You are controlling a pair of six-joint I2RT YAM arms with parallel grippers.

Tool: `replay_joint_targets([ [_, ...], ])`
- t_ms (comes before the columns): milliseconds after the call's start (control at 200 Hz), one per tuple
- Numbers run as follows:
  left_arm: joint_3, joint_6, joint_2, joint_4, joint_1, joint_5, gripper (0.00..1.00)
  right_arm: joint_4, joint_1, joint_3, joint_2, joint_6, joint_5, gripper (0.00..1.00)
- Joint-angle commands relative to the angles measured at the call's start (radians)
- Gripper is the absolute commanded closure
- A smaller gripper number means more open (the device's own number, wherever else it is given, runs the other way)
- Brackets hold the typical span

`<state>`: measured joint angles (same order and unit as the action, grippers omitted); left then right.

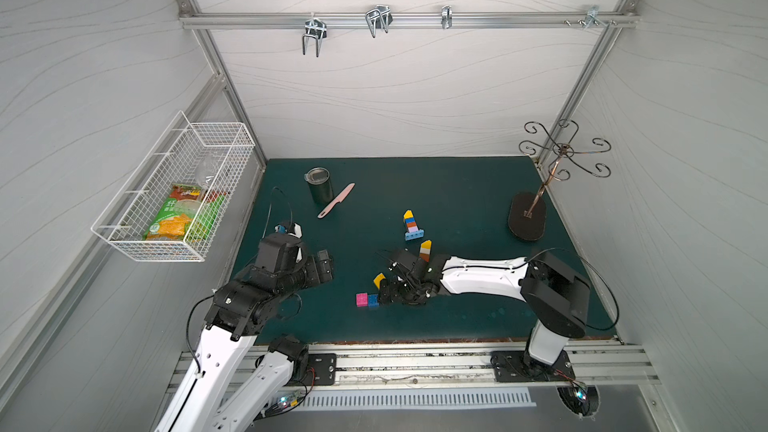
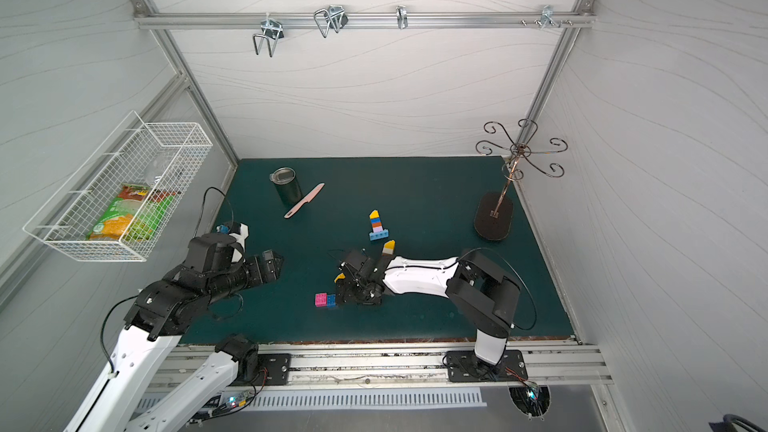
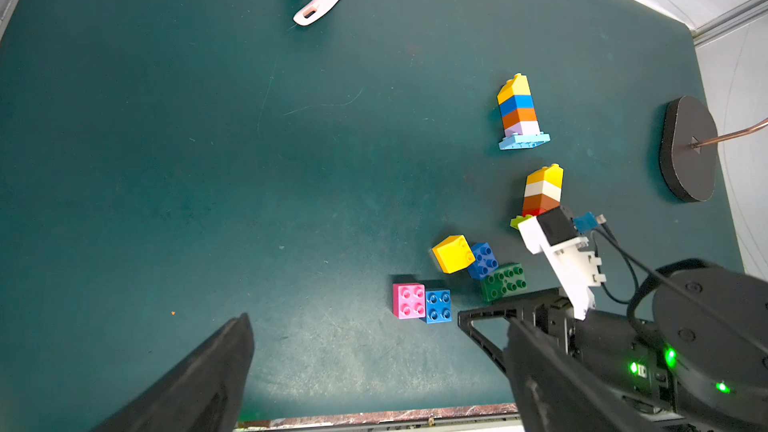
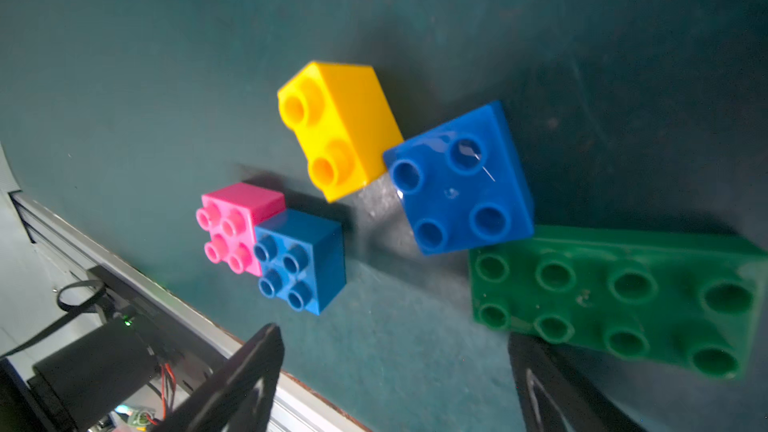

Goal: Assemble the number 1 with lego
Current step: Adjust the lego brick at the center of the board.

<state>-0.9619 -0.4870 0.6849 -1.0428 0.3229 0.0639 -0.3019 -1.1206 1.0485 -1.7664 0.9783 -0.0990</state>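
Two lego stacks stand mid-table: yellow, blue, orange and lilac on a light blue base, and yellow, white, orange and red on a lime base. Loose bricks lie nearer the front: yellow, blue, a long green one, and pink touching a second blue. My right gripper hangs open over bare mat, one finger beside the green brick's end. My left gripper is open and empty, off to the left.
A dark tumbler and a pink knife lie at the back left. A hook stand rises at the back right. A wire basket hangs on the left wall. The table's front edge is close to the loose bricks.
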Motion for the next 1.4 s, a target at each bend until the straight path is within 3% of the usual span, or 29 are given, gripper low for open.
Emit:
replay_joint_targets([
  [0,-0.006,-0.007,-0.005,0.025,-0.002,0.011,0.00,-0.011,0.013,0.025,-0.005,0.001,0.010,0.13],
  [285,0.008,-0.002,-0.031,0.042,-0.002,0.002,0.00,-0.149,0.031,0.011,0.148,-0.023,0.084,0.15],
  [525,0.012,0.005,-0.047,0.050,-0.002,-0.009,0.00,-0.230,0.117,0.154,0.044,-0.163,0.051,0.15],
  [790,0.021,0.010,-0.065,0.063,-0.002,-0.006,0.00,-0.307,0.136,0.317,-0.112,-0.265,0.030,0.16],
  [1396,0.012,0.001,-0.036,0.047,-0.002,0.010,0.00,-0.298,0.130,0.249,-0.135,-0.240,0.016,0.17],
])
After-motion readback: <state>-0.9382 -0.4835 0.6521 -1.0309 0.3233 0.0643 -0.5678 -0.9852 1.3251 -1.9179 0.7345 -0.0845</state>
